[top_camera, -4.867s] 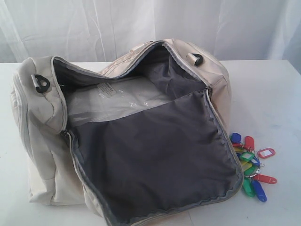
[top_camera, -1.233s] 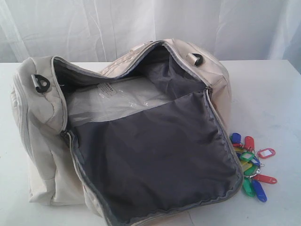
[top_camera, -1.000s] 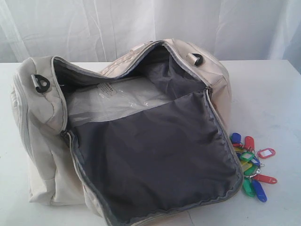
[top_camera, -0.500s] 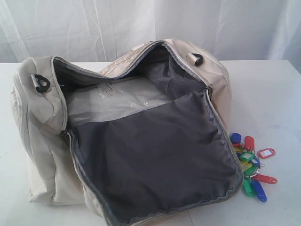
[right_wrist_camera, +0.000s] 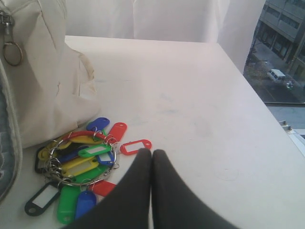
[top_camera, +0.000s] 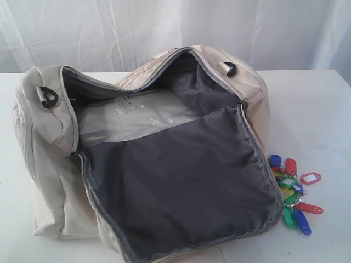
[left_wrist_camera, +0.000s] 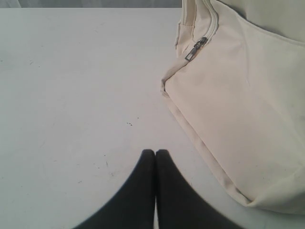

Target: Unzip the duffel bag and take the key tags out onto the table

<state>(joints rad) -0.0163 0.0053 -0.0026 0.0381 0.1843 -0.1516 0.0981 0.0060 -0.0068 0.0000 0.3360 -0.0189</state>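
The cream duffel bag (top_camera: pixel 55 181) lies unzipped on the white table (top_camera: pixel 318 115), its dark grey lining laid wide open. The key tags (top_camera: pixel 293 194), a colourful bunch on metal rings, rest on the table by the bag's right end. In the right wrist view the key tags (right_wrist_camera: pixel 81 162) lie just beside my right gripper (right_wrist_camera: pixel 152 151), which is shut and holds nothing. My left gripper (left_wrist_camera: pixel 155 151) is shut and empty over bare table (left_wrist_camera: pixel 71 95), a short way from the bag's side (left_wrist_camera: pixel 248 109). Neither gripper shows in the exterior view.
A clear plastic sheet (top_camera: pixel 131 118) lies inside the bag. A grey zip pull (left_wrist_camera: pixel 195 49) sits on the bag's pocket. White curtains (top_camera: pixel 164 27) hang behind the table. The table's right edge (right_wrist_camera: pixel 267 109) runs beside a window.
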